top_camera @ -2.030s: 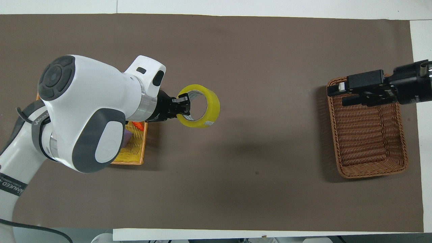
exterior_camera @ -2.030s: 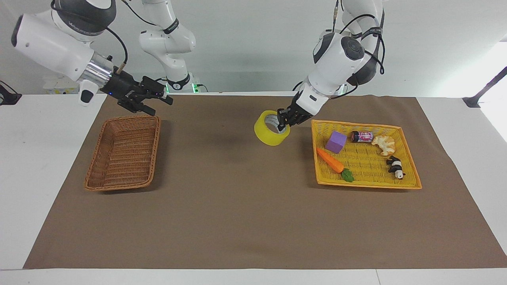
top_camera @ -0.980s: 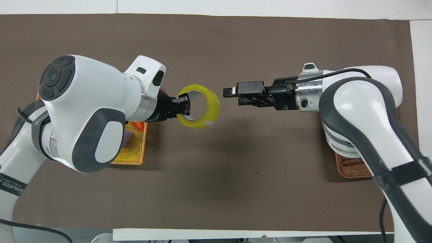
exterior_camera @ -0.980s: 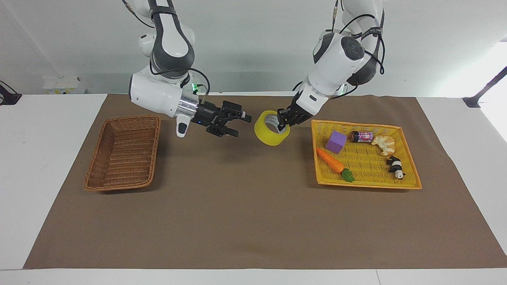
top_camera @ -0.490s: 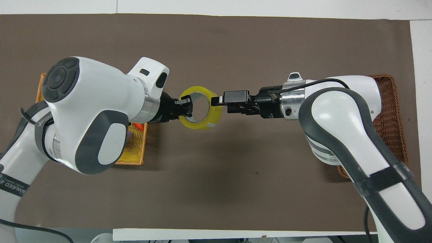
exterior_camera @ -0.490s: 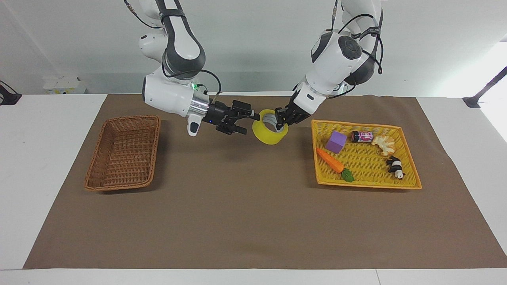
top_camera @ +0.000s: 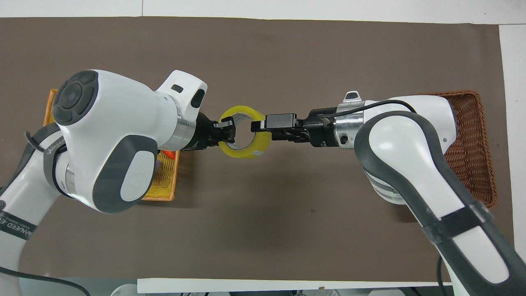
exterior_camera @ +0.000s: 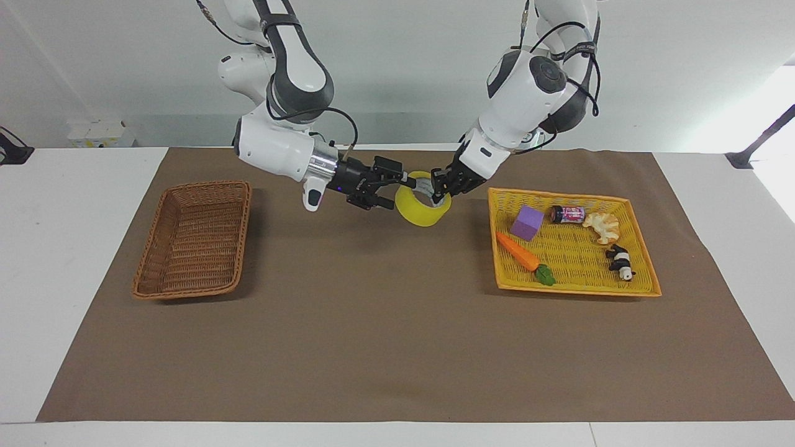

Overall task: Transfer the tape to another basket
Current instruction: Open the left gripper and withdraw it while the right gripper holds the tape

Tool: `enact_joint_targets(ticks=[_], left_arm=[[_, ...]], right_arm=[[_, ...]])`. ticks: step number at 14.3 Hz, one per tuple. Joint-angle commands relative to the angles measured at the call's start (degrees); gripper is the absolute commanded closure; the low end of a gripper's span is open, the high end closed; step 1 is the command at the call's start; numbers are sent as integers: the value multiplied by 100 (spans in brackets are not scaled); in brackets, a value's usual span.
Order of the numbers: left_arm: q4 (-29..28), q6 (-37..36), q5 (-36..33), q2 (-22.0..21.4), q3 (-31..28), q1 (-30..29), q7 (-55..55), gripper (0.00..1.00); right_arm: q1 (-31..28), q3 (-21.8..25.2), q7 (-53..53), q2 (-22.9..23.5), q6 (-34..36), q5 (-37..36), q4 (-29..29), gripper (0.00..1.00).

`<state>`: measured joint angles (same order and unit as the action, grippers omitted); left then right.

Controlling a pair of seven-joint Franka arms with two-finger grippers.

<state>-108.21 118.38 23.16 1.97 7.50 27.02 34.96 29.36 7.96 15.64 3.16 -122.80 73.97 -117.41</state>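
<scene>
Yellow tape [exterior_camera: 423, 208] hangs in mid-air over the brown mat's middle, my left gripper [exterior_camera: 442, 187] pinching its wall; my right gripper [exterior_camera: 400, 188], fingers spread astride the other wall, looks set to carry it to the wicker basket [exterior_camera: 194, 238]

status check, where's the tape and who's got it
Left claw shut on tape, held above the mat. Right claw open at its rim. Brown basket waiting, path clear.

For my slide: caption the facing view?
Left claw holds tape in the air; open right claw straddles its rim.
</scene>
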Motion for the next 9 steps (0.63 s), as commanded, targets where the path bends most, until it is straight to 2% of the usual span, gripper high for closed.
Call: enact_joint_targets(ticks=[1, 6, 7, 9], left_arm=[[-52, -25, 40, -126, -73, 101, 46, 100], [-69, -34, 40, -126, -73, 101, 37, 100], [-69, -34, 40, -126, -73, 101, 37, 100], [-69, -25, 40, -126, -73, 101, 37, 100]], right_arm=[[25, 4, -43, -105, -95, 109, -125, 4], [17, 4, 9, -105, -104, 109, -125, 24], [17, 4, 9, -105, -104, 109, -116, 33], [8, 4, -43, -105, -60, 109, -116, 65]])
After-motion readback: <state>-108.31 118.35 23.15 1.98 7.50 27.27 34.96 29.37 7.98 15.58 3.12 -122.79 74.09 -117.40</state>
